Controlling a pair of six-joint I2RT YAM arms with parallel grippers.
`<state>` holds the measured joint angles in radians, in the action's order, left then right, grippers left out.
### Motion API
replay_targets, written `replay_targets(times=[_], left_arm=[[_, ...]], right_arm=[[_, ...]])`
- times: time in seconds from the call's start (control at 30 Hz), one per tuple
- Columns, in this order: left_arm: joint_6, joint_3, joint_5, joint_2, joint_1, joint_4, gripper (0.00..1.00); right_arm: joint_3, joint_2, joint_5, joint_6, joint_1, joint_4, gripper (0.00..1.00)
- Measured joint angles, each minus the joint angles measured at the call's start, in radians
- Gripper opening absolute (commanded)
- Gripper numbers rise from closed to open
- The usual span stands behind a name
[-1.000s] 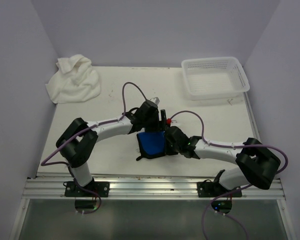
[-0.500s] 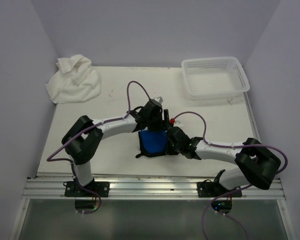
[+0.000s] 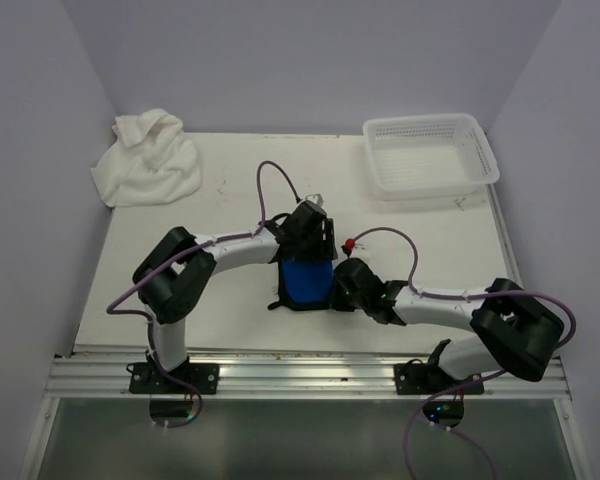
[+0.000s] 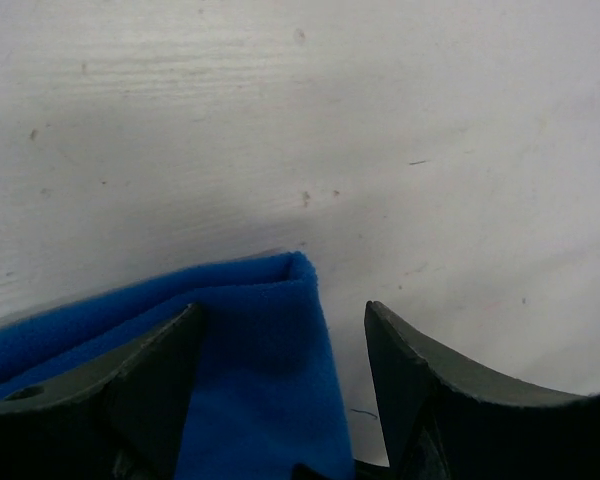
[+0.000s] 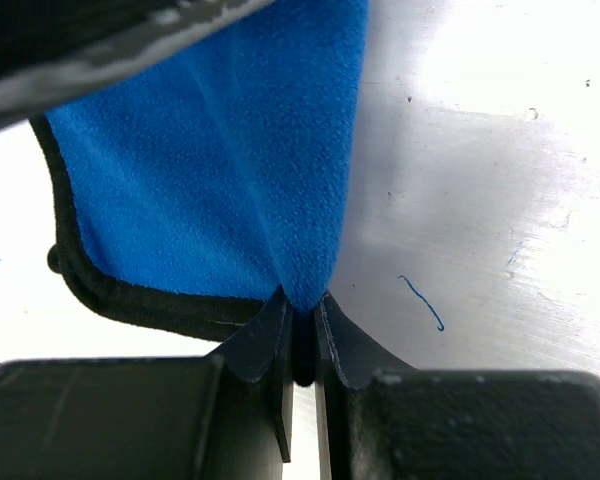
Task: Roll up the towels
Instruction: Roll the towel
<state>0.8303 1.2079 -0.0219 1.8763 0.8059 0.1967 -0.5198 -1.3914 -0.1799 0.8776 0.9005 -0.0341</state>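
Your right gripper (image 5: 300,305) pinches the edge of the blue towel (image 5: 210,160); your left gripper (image 4: 282,320) straddles its fold, jaws apart.

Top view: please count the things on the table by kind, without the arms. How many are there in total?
Towels: 2 (blue towel, white towel)
Basket: 1
Total: 3

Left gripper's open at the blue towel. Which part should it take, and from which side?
Take the folded corner of the blue towel, lying between the open fingers of the left gripper. Probably close straight down from above: the fold lies flat on the table, and the right gripper pinches another edge.
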Motion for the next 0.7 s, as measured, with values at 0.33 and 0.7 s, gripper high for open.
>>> replay_targets(times=[0.33,0.7], left_arm=[[0.026,-0.037,-0.035,0.011,-0.007,-0.019,0.68],[0.023,-0.019,-0.051,0.028,-0.005,-0.014,0.66]], right_arm=[[0.036,-0.021,-0.006,0.058,0.007,-0.117,0.01],[0.033,-0.029,-0.003,0.064,0.008,-0.130,0.00]])
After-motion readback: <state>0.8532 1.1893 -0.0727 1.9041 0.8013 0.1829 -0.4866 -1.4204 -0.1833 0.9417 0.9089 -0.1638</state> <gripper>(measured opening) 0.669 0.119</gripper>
